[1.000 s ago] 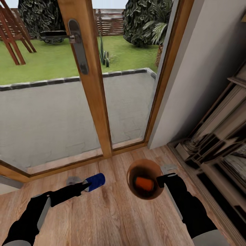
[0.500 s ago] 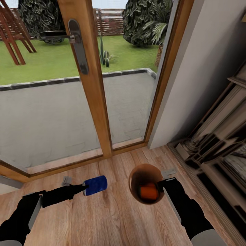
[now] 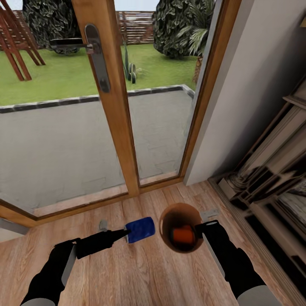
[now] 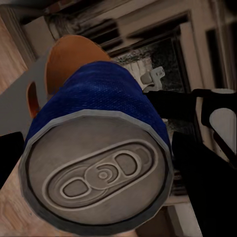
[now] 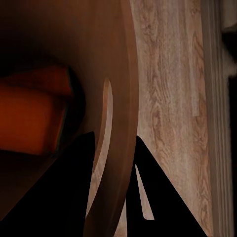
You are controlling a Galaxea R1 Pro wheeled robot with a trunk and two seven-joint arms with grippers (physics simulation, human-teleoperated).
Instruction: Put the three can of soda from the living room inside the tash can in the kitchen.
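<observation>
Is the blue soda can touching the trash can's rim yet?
Apart. In the head view, a strip of wood floor shows between the blue soda can, held by the left gripper, and the trash can gripped by the right gripper.

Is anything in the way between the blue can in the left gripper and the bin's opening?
Nothing visible. The blue soda can, held lying sideways in the left gripper, sits just beside the trash can, which the right gripper grips by the rim. An orange can lies inside, with room left.
</observation>
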